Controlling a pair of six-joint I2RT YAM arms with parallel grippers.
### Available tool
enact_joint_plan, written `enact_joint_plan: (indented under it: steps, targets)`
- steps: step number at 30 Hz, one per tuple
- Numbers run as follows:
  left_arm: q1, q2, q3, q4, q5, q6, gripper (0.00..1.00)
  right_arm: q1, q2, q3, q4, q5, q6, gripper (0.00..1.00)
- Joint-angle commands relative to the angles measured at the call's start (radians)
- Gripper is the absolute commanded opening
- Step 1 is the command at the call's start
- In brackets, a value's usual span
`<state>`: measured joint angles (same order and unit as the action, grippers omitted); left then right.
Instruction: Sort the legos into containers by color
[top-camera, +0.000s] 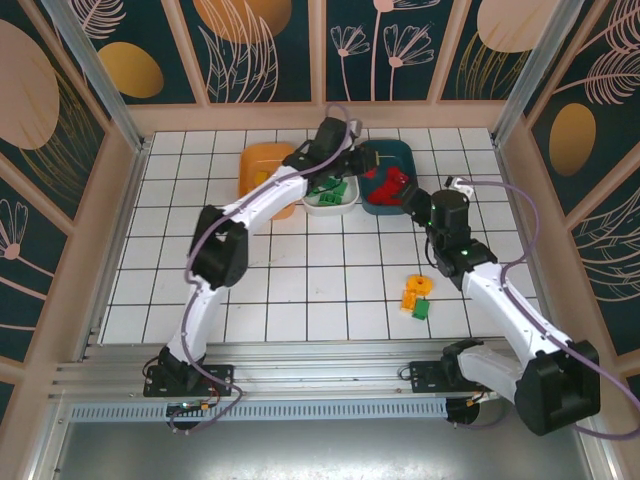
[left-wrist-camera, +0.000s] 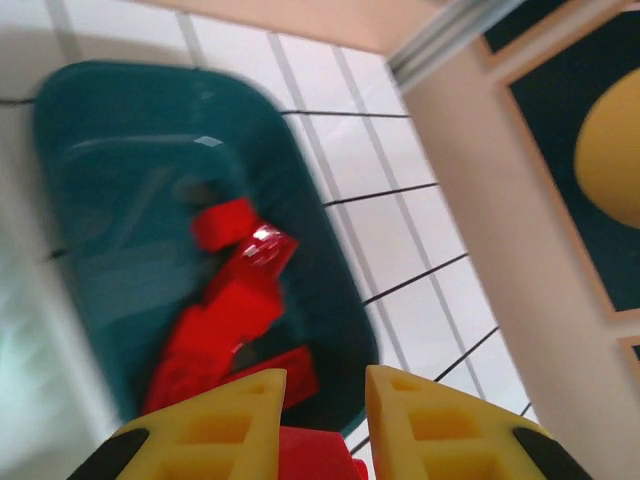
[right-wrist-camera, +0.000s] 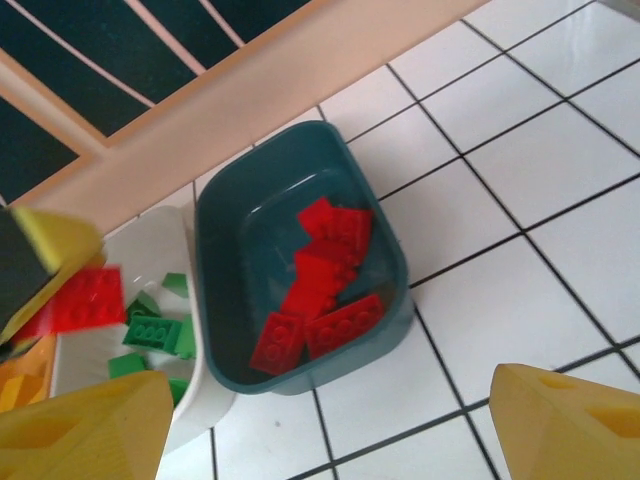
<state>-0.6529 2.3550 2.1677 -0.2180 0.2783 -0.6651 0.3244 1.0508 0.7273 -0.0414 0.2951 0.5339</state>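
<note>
Nearest the arm bases, well short of the teal tub (right-wrist-camera: 225, 300), three loose pieces lie on the tiled table (top-camera: 200, 290): two orange legos (top-camera: 414, 291) w/ a green lego (top-camera: 421, 311) right beside them on their near side.

R gripper (right-wrist-camera: 330, 385) hangs btw those three and the teal tub, just off the tub's near-right corner. Its yellow fingers are spread wide w/ nothing btw them, and its cam looks down onto the tub.

Inside the teal tub: several red legos (right-wrist-camera: 320, 290), piled loosely, some overlapping.

L gripper (left-wrist-camera: 325, 380) is up in the air at the teal tub's left rim, jaws closed on one red brick (right-wrist-camera: 90, 298), studs showing. In the R wrist view that brick sits over the white tub (right-wrist-camera: 150, 235), not over the teal one.

White tub stands just left of the teal tub, rims look touching, w/ several green legos (right-wrist-camera: 155, 335) in it.

Orange tub (top-camera: 258, 165) is next left again, on the white tub's far side from the teal tub. Its contents are too small to tell.

All three tubs sit in a row at the table's far end.
</note>
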Motion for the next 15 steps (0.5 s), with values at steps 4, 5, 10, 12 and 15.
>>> enact_joint_plan:
  steps: [4,5,10,12,15]
  targets:
    - [0.006,0.22,0.282,-0.09,0.072,0.034,0.09,-0.038,-0.083,-0.025,-0.08,0.015,-0.023,0.84]
    - [0.005,0.224,0.266,-0.061,0.074,0.023,0.11,-0.039,-0.089,-0.023,-0.084,0.013,-0.028,0.83]
    - [0.005,0.252,0.247,-0.002,0.078,-0.002,0.14,-0.04,-0.102,-0.016,-0.098,0.001,-0.049,0.83]
    - [0.003,0.269,0.266,0.006,0.089,-0.014,0.15,-0.039,-0.101,-0.014,-0.106,-0.002,-0.049,0.84]
    - [0.002,0.284,0.292,0.007,0.096,-0.014,0.24,-0.039,-0.105,-0.017,-0.12,-0.01,-0.05,0.84]
